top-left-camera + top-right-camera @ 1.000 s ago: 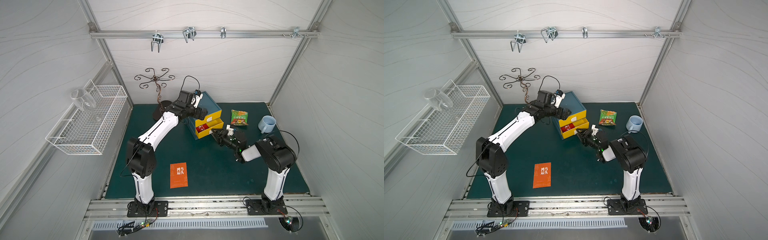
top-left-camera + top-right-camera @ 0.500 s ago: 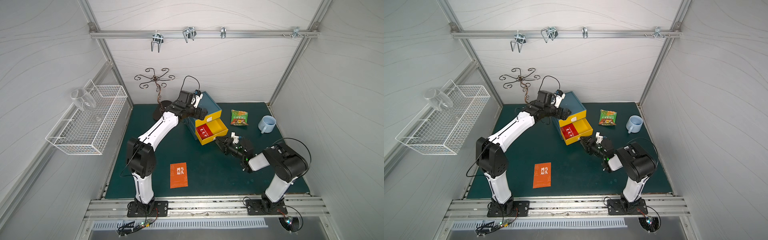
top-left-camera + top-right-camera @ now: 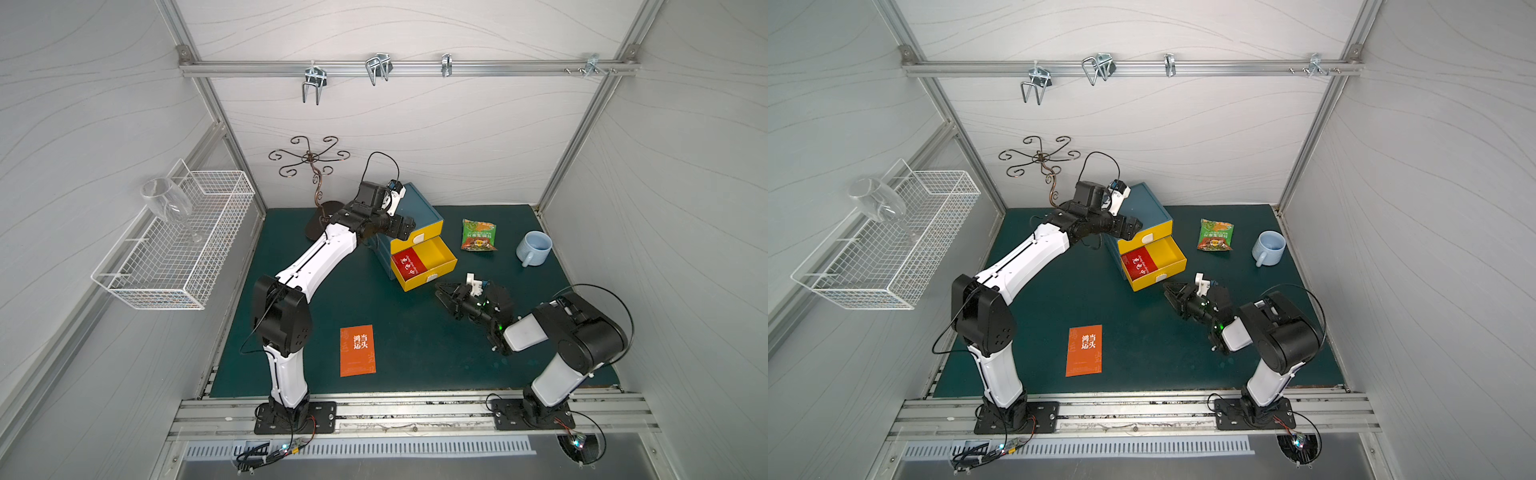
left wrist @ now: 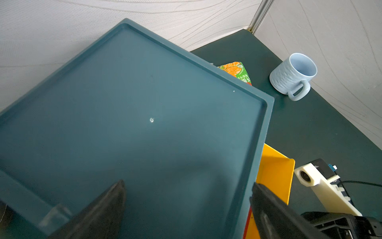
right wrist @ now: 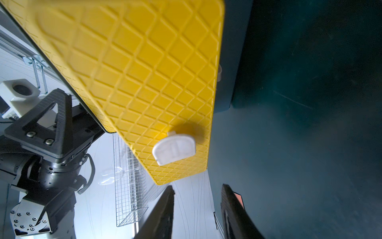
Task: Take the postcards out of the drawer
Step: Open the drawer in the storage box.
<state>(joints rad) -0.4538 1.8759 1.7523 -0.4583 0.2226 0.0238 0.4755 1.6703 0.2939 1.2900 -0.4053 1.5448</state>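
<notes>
Counting what lies where, we judge the job roughly a third done. One orange postcard is out on the green mat, well clear of both arms. A red postcard lies flat in the open lower drawer, against the side nearer the left arm. If another card sits beneath it, we cannot tell from the top views.

The right gripper hangs just in front of the drawer's white handle, jaws partly apart with nothing between them. The left gripper sits over the front of the blue cabinet with its jaws spread wide, one finger above the cabinet top and one past its front edge, gripping nothing.

What is left, as we read it, is lifting out what remains in the drawer.

The drawer's low yellow walls box the red card in, and its bare half gives room to slide the card. The mat between drawer and orange card is free for setting down; the snack packet and blue mug stand off towards the right wall.
</notes>
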